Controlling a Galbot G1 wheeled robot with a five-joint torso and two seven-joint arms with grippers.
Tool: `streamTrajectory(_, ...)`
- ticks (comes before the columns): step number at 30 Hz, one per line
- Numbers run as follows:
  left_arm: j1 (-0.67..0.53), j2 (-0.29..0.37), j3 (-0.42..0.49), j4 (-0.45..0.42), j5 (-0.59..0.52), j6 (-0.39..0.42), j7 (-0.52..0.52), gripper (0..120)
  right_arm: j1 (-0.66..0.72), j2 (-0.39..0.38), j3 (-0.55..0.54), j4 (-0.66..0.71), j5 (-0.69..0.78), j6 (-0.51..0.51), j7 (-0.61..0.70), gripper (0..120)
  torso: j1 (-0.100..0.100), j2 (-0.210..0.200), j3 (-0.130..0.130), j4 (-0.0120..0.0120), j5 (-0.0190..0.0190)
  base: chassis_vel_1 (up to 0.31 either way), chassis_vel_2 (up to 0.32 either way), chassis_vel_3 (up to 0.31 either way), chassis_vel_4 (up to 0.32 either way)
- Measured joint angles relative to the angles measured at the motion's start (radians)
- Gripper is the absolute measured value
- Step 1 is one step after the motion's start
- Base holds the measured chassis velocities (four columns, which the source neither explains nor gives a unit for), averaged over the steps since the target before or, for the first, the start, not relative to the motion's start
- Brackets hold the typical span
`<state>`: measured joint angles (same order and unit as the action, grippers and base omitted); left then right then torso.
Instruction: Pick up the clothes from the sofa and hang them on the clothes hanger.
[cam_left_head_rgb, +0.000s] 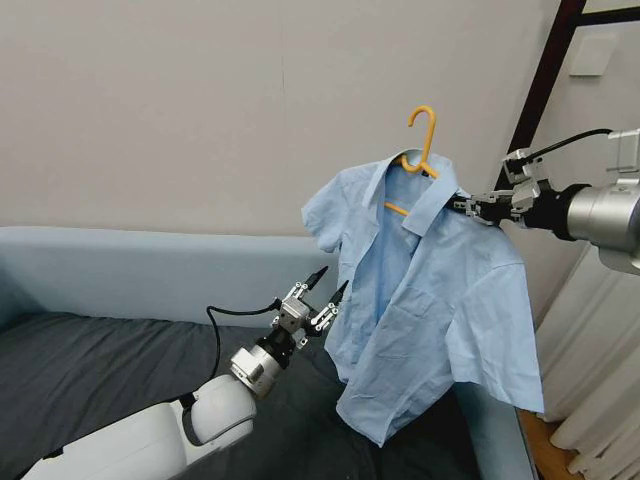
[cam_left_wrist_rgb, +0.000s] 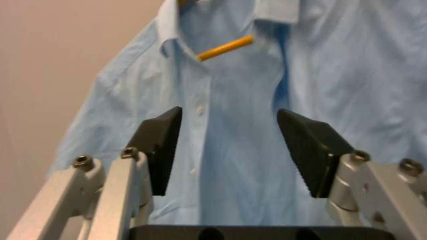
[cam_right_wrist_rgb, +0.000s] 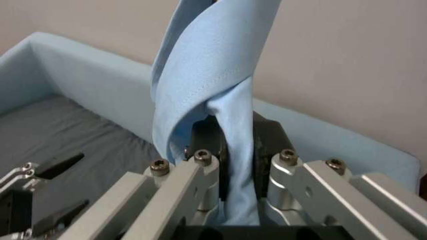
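A light-blue short-sleeved button-front shirt (cam_left_head_rgb: 440, 300) is held up in the air in front of the plain beige wall (cam_left_head_rgb: 150, 100), above the right end of the sofa. It is draped over an orange plastic clothes hanger (cam_left_head_rgb: 425, 135). The hanger's hook stands up above the collar, and part of its arm is seen through the open neck. The shirt hangs tilted, with its hem lowered towards the dark-grey seat cushion (cam_left_head_rgb: 100, 370) of the pale-blue upholstered sofa (cam_left_head_rgb: 120, 265).

The right gripper (cam_left_head_rgb: 463, 207) is reached in from the right at the height of the collar. Its jaws are pressed together on a fold of the shirt's fabric at the shoulder, just beside the collar. In the right wrist view the cloth is seen pinched between the black pads (cam_right_wrist_rgb: 265, 137) and twisted upward from them.

The left gripper (cam_left_head_rgb: 331, 282) is raised from below on the left, just beside the shirt's front edge and under its sleeve. Whether the cloth is touched cannot be told. Its jaws are spread wide and nothing is held between them. In the left wrist view the buttoned front strip is framed between the two black fingertips (cam_left_wrist_rgb: 163, 140).

A dark-brown slanted post (cam_left_head_rgb: 545, 75) is seen by the wall at the upper right, and white curtain folds (cam_left_head_rgb: 600, 400) are seen at the lower right.
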<state>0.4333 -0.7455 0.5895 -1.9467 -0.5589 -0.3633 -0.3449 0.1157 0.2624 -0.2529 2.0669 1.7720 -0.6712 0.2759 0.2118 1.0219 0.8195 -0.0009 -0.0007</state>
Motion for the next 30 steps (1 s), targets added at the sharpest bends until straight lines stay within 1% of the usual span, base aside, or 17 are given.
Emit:
streamTrajectory(1,-0.024,-0.015,0.013,-0.001,-0.031,0.001,0.013,69,0.002,0.0,0.0,0.005,0.002,0.0,0.003,8,0.0,0.0,0.0,-0.0003,0.0001,0.0,0.0,0.0,0.0)
streamTrajectory(2,-0.055,-0.04,0.029,0.003,-0.079,0.01,0.023,75,0.005,0.0,0.0,0.009,0.005,0.001,0.007,8,0.0,0.0,0.0,-0.0005,0.0001,0.0,0.0,0.0,0.0)
streamTrajectory(3,-0.055,-0.04,0.029,0.003,-0.079,0.01,0.023,75,0.005,0.0,0.0,0.009,0.005,0.001,0.007,8,0.0,0.0,0.0,-0.0005,0.0001,0.0,0.0,0.0,0.0)
streamTrajectory(4,-0.083,-0.063,0.041,0.011,-0.125,0.02,0.027,79,0.007,0.0,0.0,0.014,0.009,0.002,0.01,8,0.0,0.0,0.0,-0.0005,0.0001,0.0,0.0,0.0,0.0)
streamTrajectory(8,-0.181,-0.152,0.072,0.075,-0.249,0.043,0.033,96,0.009,-0.009,0.0,0.024,0.018,0.003,0.013,8,0.0,0.0,0.0,-0.0005,0.0002,0.0,0.0,0.0,0.0)
streamTrajectory(9,-0.181,-0.152,0.072,0.075,-0.249,0.043,0.033,96,0.009,-0.009,0.0,0.024,0.018,0.003,0.013,8,0.0,0.0,0.0,-0.0005,0.0002,0.0,0.0,0.0,0.0)
streamTrajectory(12,-0.245,-0.214,0.096,0.136,-0.301,0.045,0.048,100,0.007,-0.019,0.003,0.028,0.021,0.003,0.013,8,0.0,0.0,0.0,-0.0005,0.0004,0.0,0.0,0.0,0.0)
streamTrajectory(14,-0.279,-0.253,0.115,0.172,-0.335,0.048,0.058,98,0.005,-0.028,0.007,0.028,0.023,0.004,0.01,8,0.0,0.0,0.0,-0.0004,0.0003,0.0,0.0,0.0,0.0)
streamTrajectory(15,-0.279,-0.253,0.115,0.172,-0.335,0.048,0.058,98,0.005,-0.028,0.007,0.028,0.023,0.004,0.01,8,0.0,0.0,0.0,-0.0004,0.0003,0.0,0.0,0.0,0.0)
streamTrajectory(18,-0.305,-0.299,0.135,0.201,-0.368,0.048,0.066,95,-0.006,-0.037,0.015,0.028,0.023,0.004,0.005,8,0.0,0.0,0.0,-0.0003,0.0004,0.0,0.0,0.0,0.0)
streamTrajectory(19,-0.307,-0.308,0.137,0.205,-0.374,0.048,0.066,93,-0.009,-0.039,0.016,0.029,0.023,0.004,0.004,8,0.0,0.0,0.0,-0.0003,0.0004,0.0,0.0,0.0,0.0)
streamTrajectory(20,-0.307,-0.308,0.137,0.205,-0.374,0.048,0.066,93,-0.009,-0.039,0.016,0.029,0.023,0.004,0.004,8,0.0,0.0,0.0,-0.0003,0.0004,0.0,0.0,0.0,0.0)
streamTrajectory(22,-0.308,-0.332,0.138,0.213,-0.393,0.049,0.063,86,-0.015,-0.042,0.019,0.031,0.023,0.004,0.002,8,0.0,0.0,0.0,-0.0001,0.0003,0.0,0.0,0.0,0.0)
streamTrajectory(24,-0.307,-0.348,0.138,0.221,-0.401,0.049,0.056,75,-0.017,-0.046,0.02,0.032,0.022,0.005,-0.001,8,0.0,0.0,0.0,-0.0003,0.0003,0.0,0.0,0.0,0.0)
streamTrajectory(25,-0.307,-0.348,0.138,0.221,-0.401,0.049,0.056,75,-0.017,-0.046,0.02,0.032,0.022,0.005,-0.001,8,0.0,0.0,0.0,-0.0003,0.0003,0.0,0.0,0.0,0.0)
streamTrajectory(29,-0.288,-0.347,0.132,0.204,-0.407,0.049,0.039,57,-0.018,-0.05,0.021,0.028,0.02,0.005,-0.007,8,0.0,0.0,0.0,-0.0003,0.0001,0.0,0.0,0.0,0.0)
streamTrajectory(30,-0.288,-0.347,0.132,0.204,-0.407,0.049,0.039,57,-0.018,-0.05,0.021,0.028,0.02,0.005,-0.007,8,0.0,0.0,0.0,-0.0003,0.0001,0.0,0.0,0.0,0.0)
